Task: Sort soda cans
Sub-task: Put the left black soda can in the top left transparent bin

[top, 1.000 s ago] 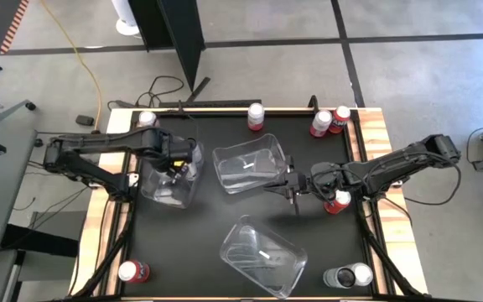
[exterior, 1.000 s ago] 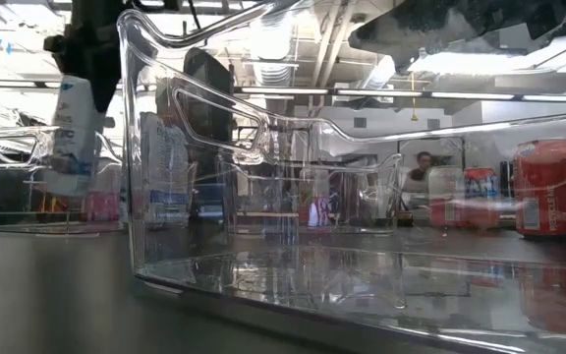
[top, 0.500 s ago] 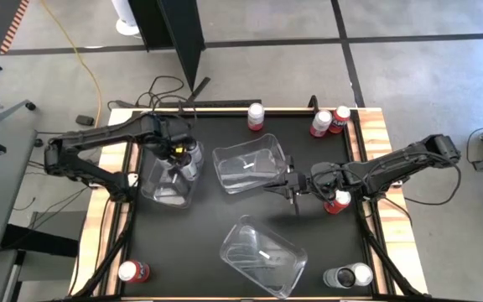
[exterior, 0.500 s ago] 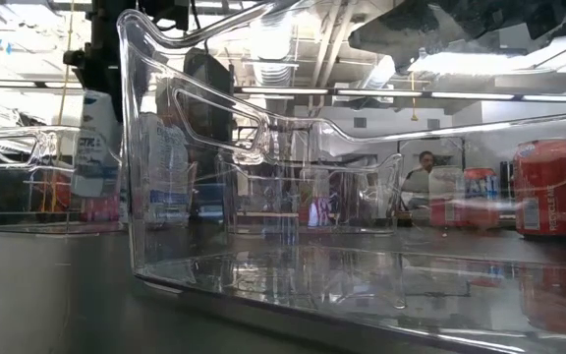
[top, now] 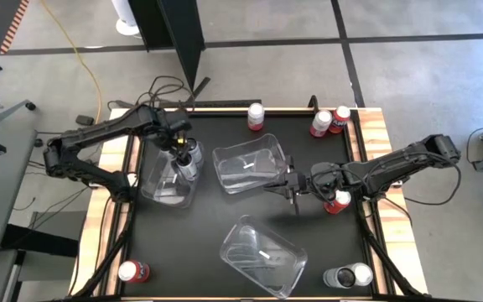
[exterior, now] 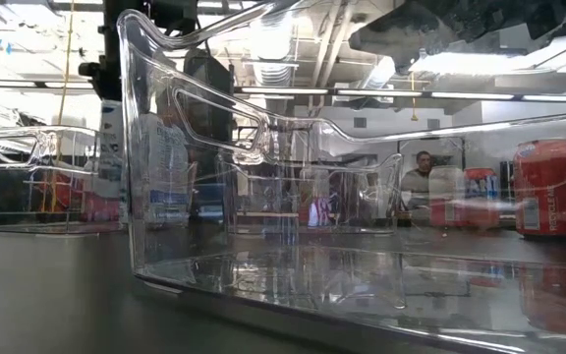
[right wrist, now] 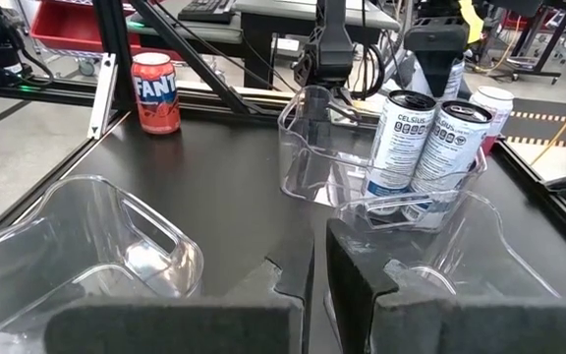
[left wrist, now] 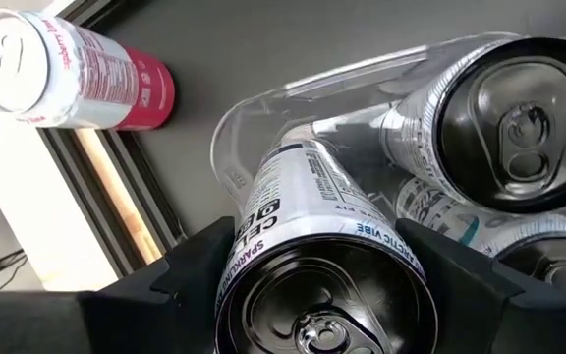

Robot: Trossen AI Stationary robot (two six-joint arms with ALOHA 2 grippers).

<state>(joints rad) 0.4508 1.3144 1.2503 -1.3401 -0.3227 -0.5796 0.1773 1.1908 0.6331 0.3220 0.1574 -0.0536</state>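
The left hand [top: 184, 153] grasps a white can [left wrist: 308, 231] by its sides and holds it over the clear bin [top: 163, 186] at the left of the worktop [top: 309, 243]. Just beside that hand, two more white cans [right wrist: 423, 147] stand upright inside the same bin. A white-and-red can [left wrist: 67, 71] stands on the worktop outside the bin, near the hand.

The right hand [top: 290, 186] hovers high at mid-worktop, its fingers clenched on nothing, just beside a second clear bin [top: 248, 166]. A third clear bin [top: 262, 256] lies nearer the front edge, and a red can [top: 336, 202] stands behind the right hand, close to its wrist.
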